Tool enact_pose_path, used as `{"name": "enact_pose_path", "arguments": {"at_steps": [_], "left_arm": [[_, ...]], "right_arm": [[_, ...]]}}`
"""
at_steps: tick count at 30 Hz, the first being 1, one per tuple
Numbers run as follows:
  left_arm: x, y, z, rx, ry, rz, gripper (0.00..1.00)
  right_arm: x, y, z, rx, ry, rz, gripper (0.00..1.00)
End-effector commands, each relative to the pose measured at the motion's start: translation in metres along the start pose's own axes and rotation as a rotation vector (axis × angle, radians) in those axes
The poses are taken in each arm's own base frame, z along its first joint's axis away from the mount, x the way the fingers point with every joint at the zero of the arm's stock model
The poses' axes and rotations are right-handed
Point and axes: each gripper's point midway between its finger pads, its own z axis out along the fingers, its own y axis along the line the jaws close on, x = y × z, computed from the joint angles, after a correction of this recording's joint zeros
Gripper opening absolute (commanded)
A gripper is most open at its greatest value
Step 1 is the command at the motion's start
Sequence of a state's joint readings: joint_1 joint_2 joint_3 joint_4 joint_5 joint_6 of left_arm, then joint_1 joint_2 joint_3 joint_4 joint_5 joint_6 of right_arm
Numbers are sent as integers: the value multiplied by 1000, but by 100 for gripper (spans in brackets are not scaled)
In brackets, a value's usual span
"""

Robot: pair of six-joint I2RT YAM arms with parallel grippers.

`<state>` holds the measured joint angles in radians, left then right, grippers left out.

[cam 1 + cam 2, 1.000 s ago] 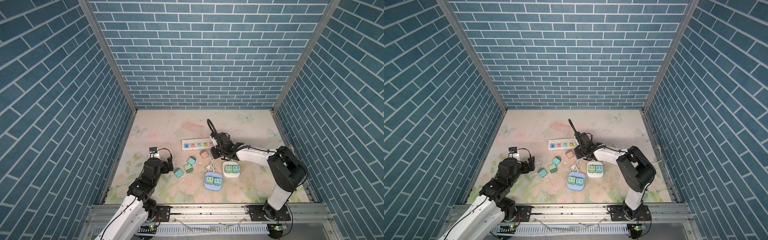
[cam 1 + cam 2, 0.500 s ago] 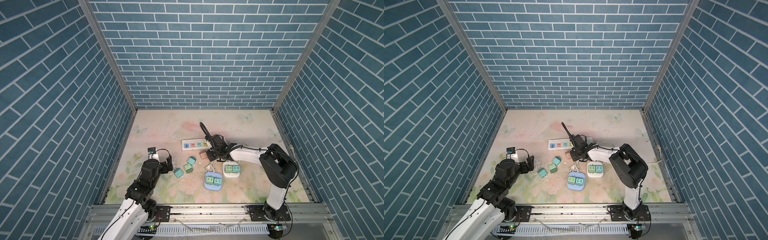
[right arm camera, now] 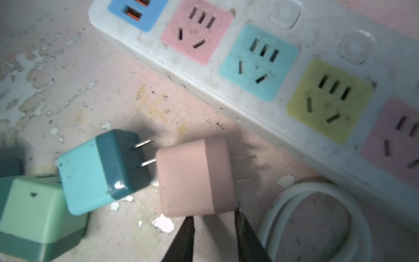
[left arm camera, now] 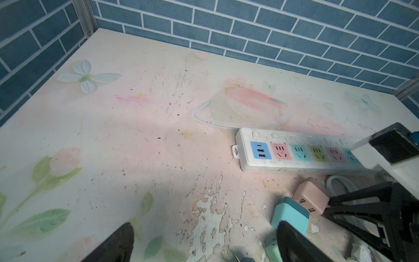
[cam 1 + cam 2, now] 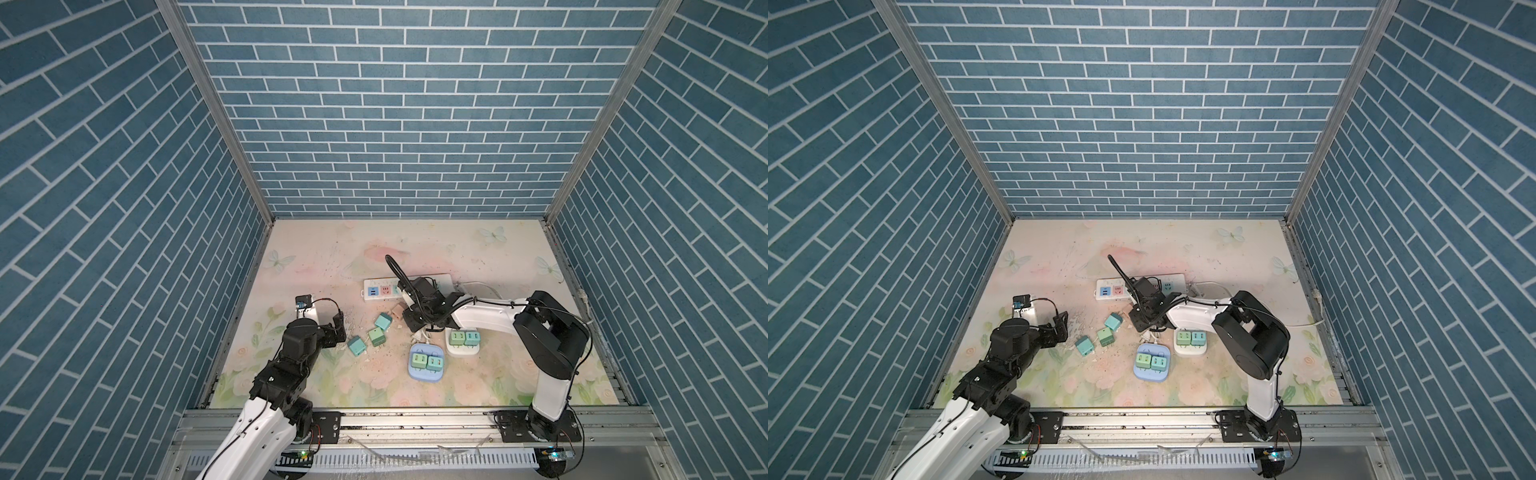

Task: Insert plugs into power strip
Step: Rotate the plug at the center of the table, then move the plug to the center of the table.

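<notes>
The right gripper point(image 3: 215, 226), jaws narrowly parted and empty, noses at the pinkish plug point(image 3: 195, 177), which lies on its side at 6 o'clock from the power strip point(image 5: 376, 291). Pickup seems the step in hand; next the jaws likely need widening to straddle the plug. A teal plug point(image 3: 99, 170) crowds it at 8 o'clock, and a white cord point(image 3: 317, 188) lies beside. The left gripper point(image 4: 205, 226) gapes wide, empty.

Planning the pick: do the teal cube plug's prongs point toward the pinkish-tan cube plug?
Yes, the teal cube plug aims its prongs at the pinkish-tan cube plug.

Pinkish-tan plug point(image 3: 195, 177) on side beside white power strip point(image 3: 317, 27); teal plug point(image 3: 90, 172) adjacent.
</notes>
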<state>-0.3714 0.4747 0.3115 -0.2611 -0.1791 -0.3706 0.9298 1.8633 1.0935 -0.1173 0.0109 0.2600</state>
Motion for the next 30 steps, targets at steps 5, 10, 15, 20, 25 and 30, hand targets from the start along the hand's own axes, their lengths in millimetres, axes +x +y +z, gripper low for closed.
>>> {"name": "enact_pose_path", "arguments": {"at_steps": [5,10,15,20,25,30], "left_arm": [[7,4,1,-11,17,-1,99],[8,4,1,-12,18,-1,99],[7,4,0,-10,16,-1,99],[7,4,0,-9,12,-2,99],[5,5,-2,-8,1,-7,99],[5,6,-4,-9,-6,-7,99]], "right_arm": [[-16,33,3,-56,-44,-47,42],[-23,48,5,-91,-65,-57,44],[-31,48,-8,-85,-100,-59,44],[-44,44,-29,-58,-152,-76,42],[-59,41,-41,-25,-192,-101,39],[-74,41,-36,-3,-196,-124,35]]}}
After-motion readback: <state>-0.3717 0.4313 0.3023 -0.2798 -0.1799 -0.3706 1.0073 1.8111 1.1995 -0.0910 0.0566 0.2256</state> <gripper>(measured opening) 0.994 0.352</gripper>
